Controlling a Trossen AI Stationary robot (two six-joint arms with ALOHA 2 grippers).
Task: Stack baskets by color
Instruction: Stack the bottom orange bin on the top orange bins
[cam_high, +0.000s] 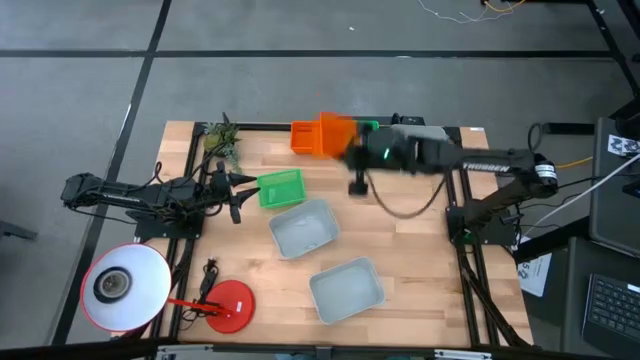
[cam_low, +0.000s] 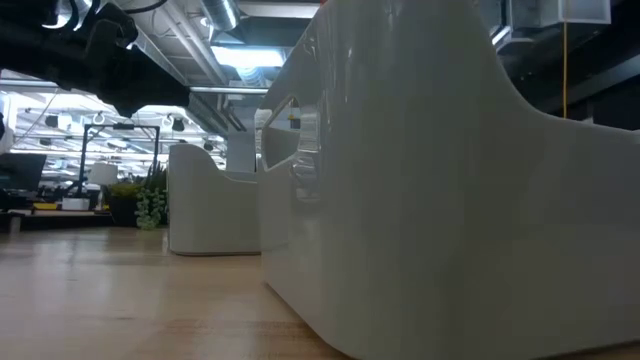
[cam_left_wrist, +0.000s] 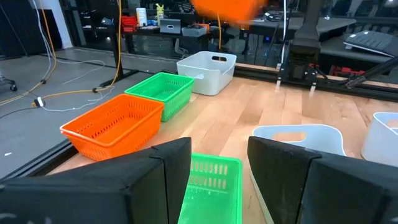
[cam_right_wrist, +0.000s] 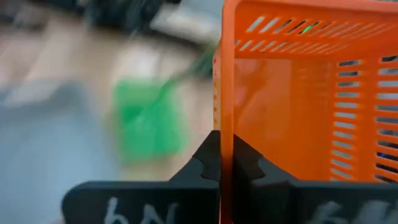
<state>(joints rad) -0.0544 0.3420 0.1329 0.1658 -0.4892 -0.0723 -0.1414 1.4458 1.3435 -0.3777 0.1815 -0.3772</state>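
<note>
My right gripper (cam_right_wrist: 227, 165) is shut on an orange basket (cam_high: 338, 134), held in the air over the table's far edge. A second orange basket (cam_left_wrist: 115, 124), a green one (cam_left_wrist: 163, 90) and a pale grey one (cam_left_wrist: 208, 71) stand in a row on their bases along that far edge. Another green basket (cam_high: 280, 188) stands on the table just in front of my left gripper (cam_high: 238, 195), which is open, level and touches nothing. Two pale grey baskets (cam_high: 303, 228) (cam_high: 347, 288) stand nearer the front. My right gripper pinches one thin side wall of the orange basket (cam_right_wrist: 227, 124), with one finger (cam_right_wrist: 210, 163) outside the wall and the other finger (cam_right_wrist: 247, 165) inside the basket. The basket is lifted clear of the table; in the left wrist view it hangs blurred (cam_left_wrist: 227, 9) above the far row.
A red round lamp base (cam_high: 228, 305) with a white shade (cam_high: 125, 285) stands at the front left. A small plant (cam_high: 222, 140) is at the far left corner. In the low view the nearest grey basket (cam_low: 450, 200) fills most of the picture.
</note>
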